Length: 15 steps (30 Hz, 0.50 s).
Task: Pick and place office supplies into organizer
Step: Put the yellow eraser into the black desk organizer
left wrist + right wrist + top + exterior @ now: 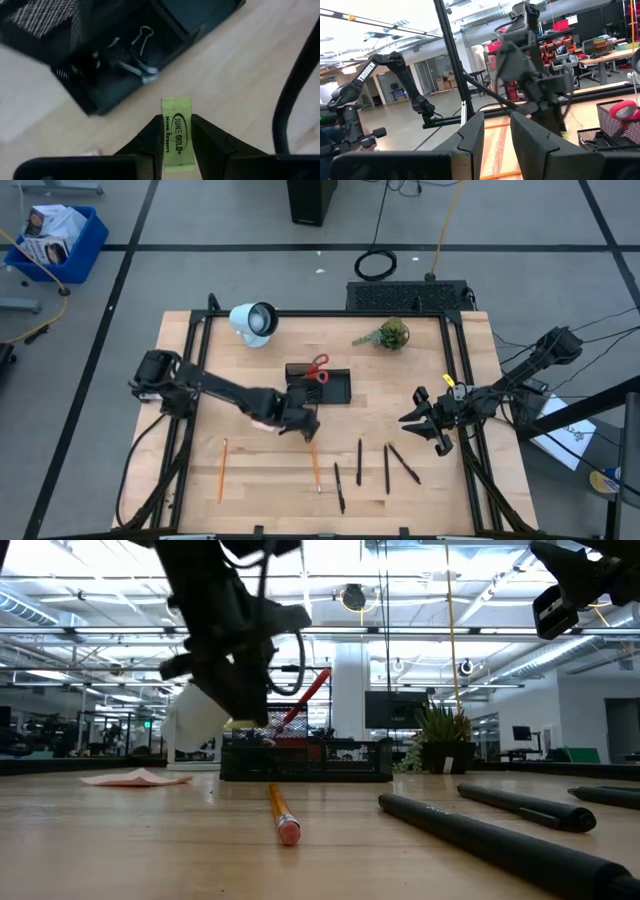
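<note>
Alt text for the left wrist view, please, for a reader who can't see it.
The left gripper holds a yellow-green eraser upright between its fingers, above the wooden table. Just beyond it sits the black organizer, with metal binder clips lying in an open compartment.

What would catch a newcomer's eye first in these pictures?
Probably the left gripper, shut on a yellow-green eraser and hanging just beside the black organizer at mid-table, where binder clips lie in one compartment and red scissors stand in another. Next, the loose row of pencils and pens along the near edge. The right gripper waits at the right side, holding nothing.
</note>
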Motion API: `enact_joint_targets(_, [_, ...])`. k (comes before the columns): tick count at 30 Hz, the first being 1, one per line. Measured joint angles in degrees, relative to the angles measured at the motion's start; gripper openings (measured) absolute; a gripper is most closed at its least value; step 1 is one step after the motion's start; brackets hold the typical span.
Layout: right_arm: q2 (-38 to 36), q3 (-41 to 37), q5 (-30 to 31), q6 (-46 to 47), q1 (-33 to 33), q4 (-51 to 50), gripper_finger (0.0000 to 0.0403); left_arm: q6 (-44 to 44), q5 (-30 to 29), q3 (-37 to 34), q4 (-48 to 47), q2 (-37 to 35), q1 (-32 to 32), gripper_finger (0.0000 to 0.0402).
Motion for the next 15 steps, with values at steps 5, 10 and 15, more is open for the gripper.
enact_joint_targets(5, [-0.02, 0.01, -0.01, -0.02, 0.0, 0.0, 0.0089, 9.63, 1.73, 0.22, -0.57, -0.36, 3.47, 0.009])
enact_joint_targets(10, [0.0, -0.01, -0.01, -0.01, -0.02, 0.0, 0.0089, 18.53, 4.5, 0.17, -1.34, -1.17, 6.23, 0.009])
enact_joint_targets(15, [0.0, 0.01, -0.01, -0.01, 0.0, -0.01, 0.0089, 25.48, 4.76, 0.2, -1.51, -2.03, 7.94, 0.009])
